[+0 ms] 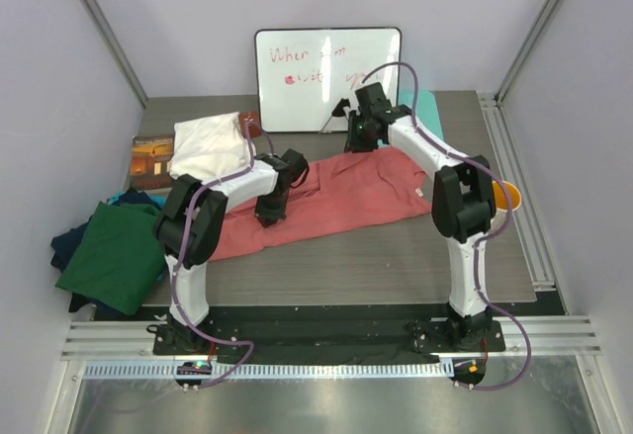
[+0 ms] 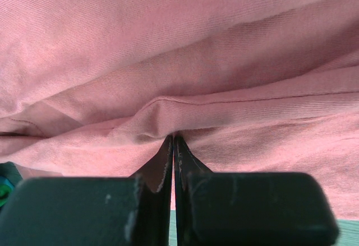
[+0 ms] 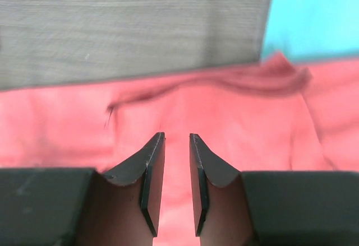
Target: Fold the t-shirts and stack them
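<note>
Salmon-pink shirt [image 1: 346,192] is lying left-to-right: left end effector [image 1: 268,217] pinching its near fold, right end effector [image 1: 358,141] hovering parted above far edge.

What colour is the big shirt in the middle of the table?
The shirt is salmon pink, clearest from the top camera.

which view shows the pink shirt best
Top external: it shows the whole pink shirt spread out. Left wrist shows only a fold pinched in the left gripper; right wrist only one edge by the mat.
</note>
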Motion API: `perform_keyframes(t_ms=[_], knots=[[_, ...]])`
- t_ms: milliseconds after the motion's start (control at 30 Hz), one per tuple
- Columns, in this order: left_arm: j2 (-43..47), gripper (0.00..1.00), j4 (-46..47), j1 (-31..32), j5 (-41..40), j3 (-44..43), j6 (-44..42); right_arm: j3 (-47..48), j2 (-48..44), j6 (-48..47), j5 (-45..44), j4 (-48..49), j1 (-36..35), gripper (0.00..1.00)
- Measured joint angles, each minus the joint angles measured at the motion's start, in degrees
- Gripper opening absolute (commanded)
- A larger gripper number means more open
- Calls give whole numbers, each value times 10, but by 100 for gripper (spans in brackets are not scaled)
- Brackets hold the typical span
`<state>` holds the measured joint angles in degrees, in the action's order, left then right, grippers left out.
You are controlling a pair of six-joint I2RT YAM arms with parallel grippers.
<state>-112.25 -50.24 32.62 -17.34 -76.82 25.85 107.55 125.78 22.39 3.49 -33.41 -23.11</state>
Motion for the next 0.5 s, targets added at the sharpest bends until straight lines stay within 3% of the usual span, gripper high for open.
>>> perform_keyframes(t_ms=[267,433,500], knots=[[-9,0,-11,0,7,-13,-9,-123,-144,-2,-16,-22,0,22],[-10,0,-14,0,7,-15,-10,-199,-132,-1,-26,-28,0,1],[-10,0,-13,0,7,-14,-11,-223,-113,2,-34,-29,0,1]])
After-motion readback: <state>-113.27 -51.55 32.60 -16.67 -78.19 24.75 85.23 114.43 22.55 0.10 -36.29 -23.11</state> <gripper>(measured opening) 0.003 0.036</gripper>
